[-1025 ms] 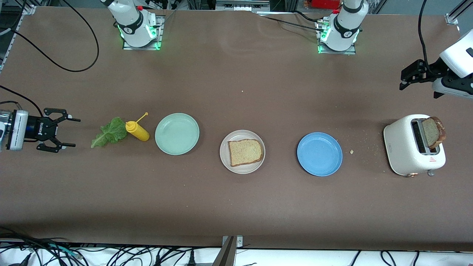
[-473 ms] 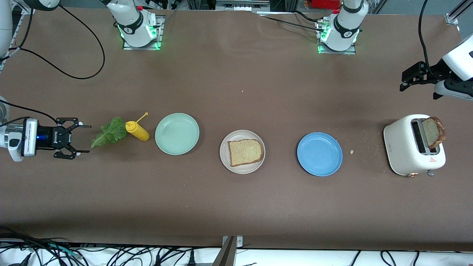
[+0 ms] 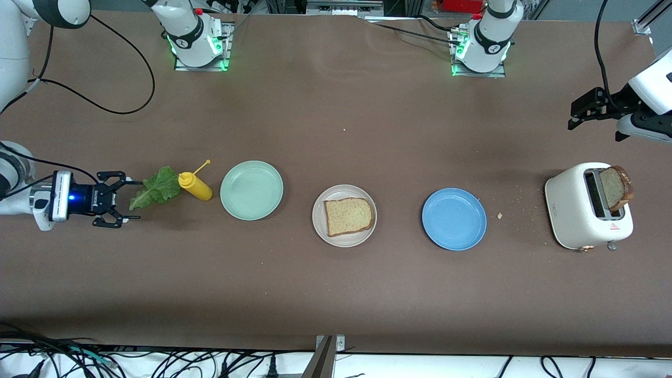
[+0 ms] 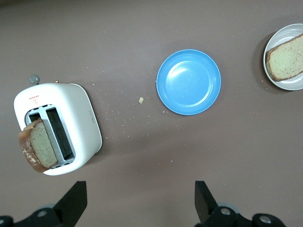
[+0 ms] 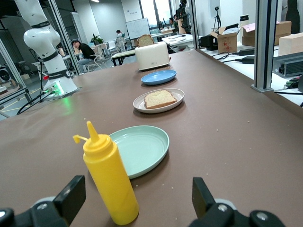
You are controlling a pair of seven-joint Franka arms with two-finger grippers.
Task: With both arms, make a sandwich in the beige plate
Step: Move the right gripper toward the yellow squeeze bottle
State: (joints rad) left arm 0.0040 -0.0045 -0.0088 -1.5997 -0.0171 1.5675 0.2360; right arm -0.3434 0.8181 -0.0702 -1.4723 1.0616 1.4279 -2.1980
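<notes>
One bread slice (image 3: pixel 349 216) lies flat on the beige plate (image 3: pixel 344 241) at the table's middle; both also show in the right wrist view, bread slice (image 5: pixel 159 99) on beige plate (image 5: pixel 176 102). A second slice (image 3: pixel 616 188) stands in the white toaster (image 3: pixel 575 210) at the left arm's end. A green lettuce leaf (image 3: pixel 159 190) lies at the right arm's end. My right gripper (image 3: pixel 137 200) is open, its fingers well above the table near the leaf's stem end. My left gripper (image 3: pixel 571 116) hangs open above the table beside the toaster, nothing in it.
A yellow squeeze bottle (image 3: pixel 195 186) stands by the lettuce; it fills the right wrist view as the yellow bottle (image 5: pixel 110 182). A mint-green plate (image 3: pixel 251 190) and a blue plate (image 3: pixel 454 219) flank the beige plate. Crumbs lie between the blue plate and the toaster.
My right gripper has come down toward the lettuce and is still well above the table. The left gripper shifted slightly, then held still. Nothing on the table moved.
</notes>
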